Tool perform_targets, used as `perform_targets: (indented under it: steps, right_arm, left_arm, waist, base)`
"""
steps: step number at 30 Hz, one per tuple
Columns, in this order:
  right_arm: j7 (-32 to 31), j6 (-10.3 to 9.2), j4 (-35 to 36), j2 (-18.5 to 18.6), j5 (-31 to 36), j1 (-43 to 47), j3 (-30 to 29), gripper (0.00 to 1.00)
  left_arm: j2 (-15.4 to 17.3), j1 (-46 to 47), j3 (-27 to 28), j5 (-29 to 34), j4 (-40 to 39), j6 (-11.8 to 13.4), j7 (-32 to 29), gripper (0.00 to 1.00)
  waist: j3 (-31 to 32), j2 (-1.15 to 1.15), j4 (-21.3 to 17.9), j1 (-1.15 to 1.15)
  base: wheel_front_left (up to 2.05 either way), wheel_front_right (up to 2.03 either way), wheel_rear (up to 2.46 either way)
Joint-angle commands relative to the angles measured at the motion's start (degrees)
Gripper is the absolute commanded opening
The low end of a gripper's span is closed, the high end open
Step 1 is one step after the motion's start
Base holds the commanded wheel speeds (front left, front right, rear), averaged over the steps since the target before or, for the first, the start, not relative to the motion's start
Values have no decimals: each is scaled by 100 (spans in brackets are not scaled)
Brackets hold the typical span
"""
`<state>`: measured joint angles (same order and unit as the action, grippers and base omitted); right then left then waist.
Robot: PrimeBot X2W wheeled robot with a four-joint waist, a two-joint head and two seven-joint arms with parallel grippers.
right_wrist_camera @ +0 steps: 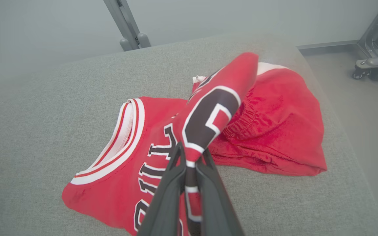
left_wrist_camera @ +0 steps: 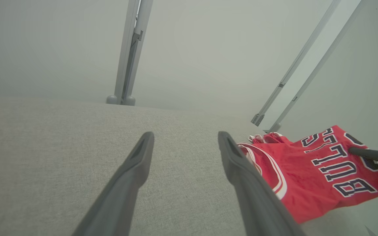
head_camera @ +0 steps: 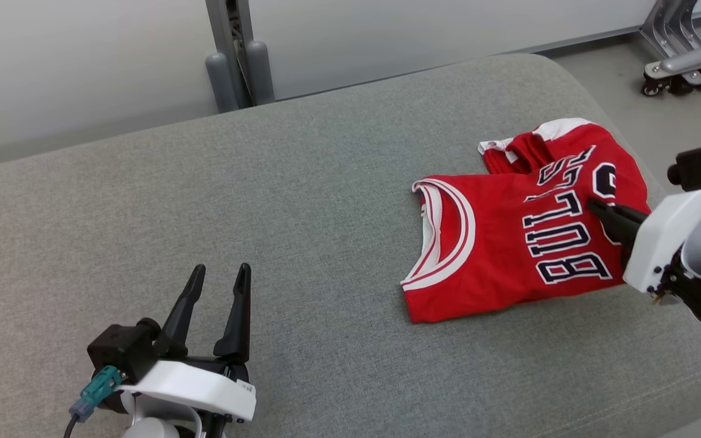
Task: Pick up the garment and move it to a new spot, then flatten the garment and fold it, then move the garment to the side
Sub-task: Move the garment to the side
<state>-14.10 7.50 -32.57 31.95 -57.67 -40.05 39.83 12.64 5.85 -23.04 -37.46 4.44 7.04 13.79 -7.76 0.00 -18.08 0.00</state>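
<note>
Nearest, the left hand (head_camera: pixel 222 269) is spread wide over the grey padded surface (head_camera: pixel 302 182). Farther right, the right hand (head_camera: pixel 597 208) pinches a raised fold of the red garment (head_camera: pixel 496 255), which lies bunched near the surface's right edge.

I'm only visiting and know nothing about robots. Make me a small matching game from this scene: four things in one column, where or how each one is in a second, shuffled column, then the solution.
Things
1. red basketball jersey with white trim
2. left gripper
3. right gripper
4. grey metal frame on wheels

Place or state
A. open, over a bare part of the grey fabric cushion
B. shut on a fold of red cloth
C. on the floor past the cushion's far right corner
D. lying on the cushion's right part

Pairs: 1-D, 2-A, 3-B, 4-C
</note>
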Motion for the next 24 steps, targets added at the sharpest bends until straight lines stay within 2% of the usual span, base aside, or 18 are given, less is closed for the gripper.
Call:
perform_targets:
  steps: [1,14,24]
  right_arm:
    - [39,-2,-50,-59,102,-152,-16,0]
    - [3,-2,-320,-340,471,-1150,-59,0]
    - [-12,-2,-693,-89,594,-1696,-143,0]
  left_arm:
    - [60,132,12,32,-14,-10,-3,100]
    - [200,260,27,70,-71,24,-91,100]
    - [421,409,32,180,-371,138,-309,100]
  waist:
    - [-98,0,-32,0]
    - [-369,0,84,0]
    - [-801,0,57,0]
  base:
    - [0,0,0]
    - [0,0,0]
    - [0,0,0]
